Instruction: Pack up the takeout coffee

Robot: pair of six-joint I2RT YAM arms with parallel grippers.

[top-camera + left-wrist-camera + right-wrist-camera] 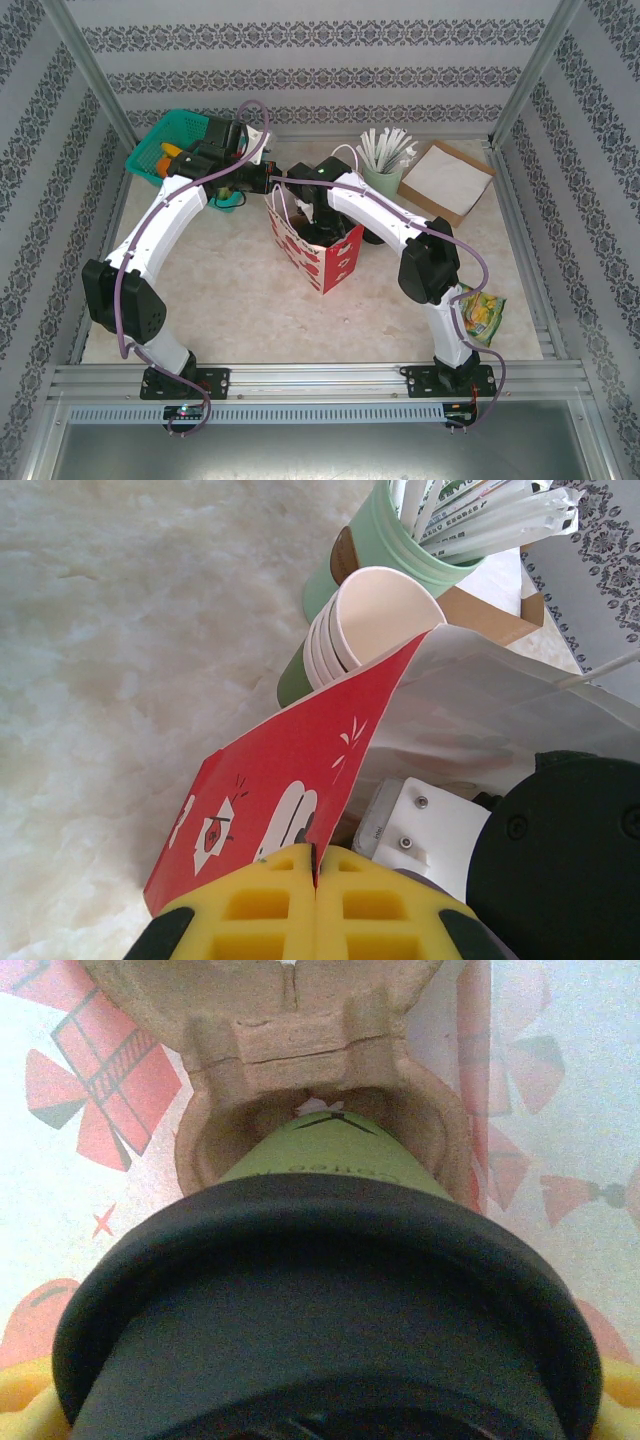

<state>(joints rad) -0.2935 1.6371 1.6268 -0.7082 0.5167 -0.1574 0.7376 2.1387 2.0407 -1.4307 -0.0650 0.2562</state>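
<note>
Your left gripper [315, 880] has its yellow fingertips pressed together on the top edge of the red bag [325, 262], pinching that wall between them. The bag stands upright mid-table [250, 310] with its mouth open. Your right arm reaches down into that mouth from the right. On the right wrist camera, the right gripper [320, 1405] straddles the black lid [330, 1290] of the cup [320, 1150]. A yellow pad [18, 1400] shows at each lower corner, tight against the lid's sides, so it looks to be pinching the cup, though the lid hides the contact itself. The cup is inside the bag, its green body pointing down into one well of the brown carrier [300, 1050], which sits below it between the printed walls. You can't tell whether the cup's base is fully seated. On the left wrist camera a stack of paper cups [370, 620] stands just beyond the bag, with the mint straw cup [400, 540] behind it.
</note>
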